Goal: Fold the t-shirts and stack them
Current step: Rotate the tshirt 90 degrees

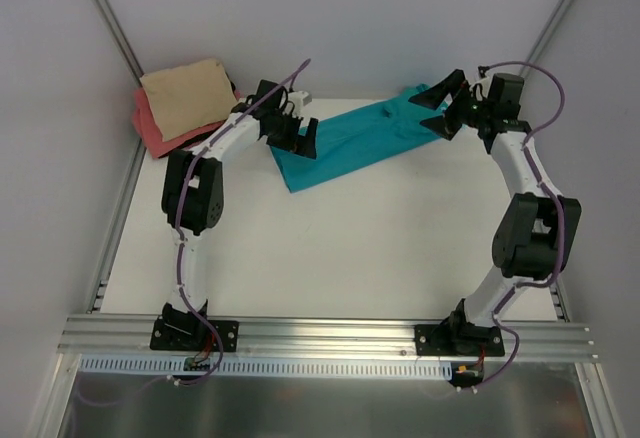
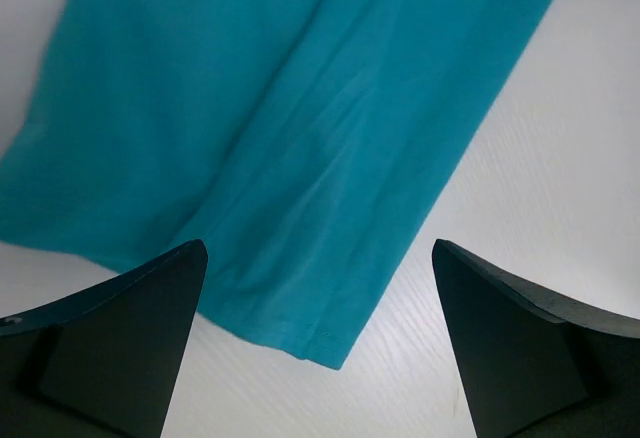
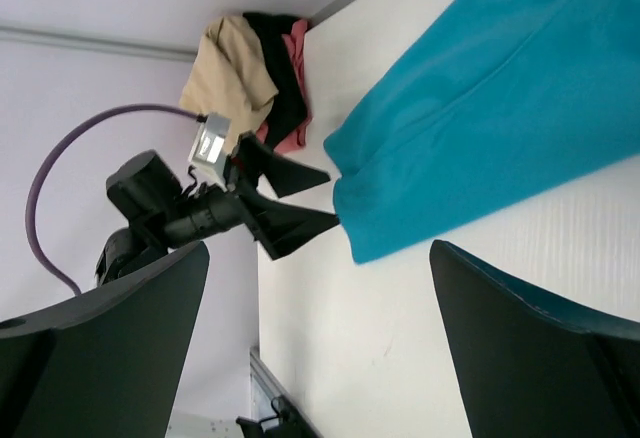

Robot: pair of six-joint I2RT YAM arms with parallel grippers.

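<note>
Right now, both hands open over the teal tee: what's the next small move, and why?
Probably lower the left hand to pinch the teal t-shirt's hem end: its jaws stand open over that edge, and the shirt lies as a long strip, not yet folded short.

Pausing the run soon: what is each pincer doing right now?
Left pincer: open, empty, above the teal shirt hem.
Right pincer: open, empty.
</note>
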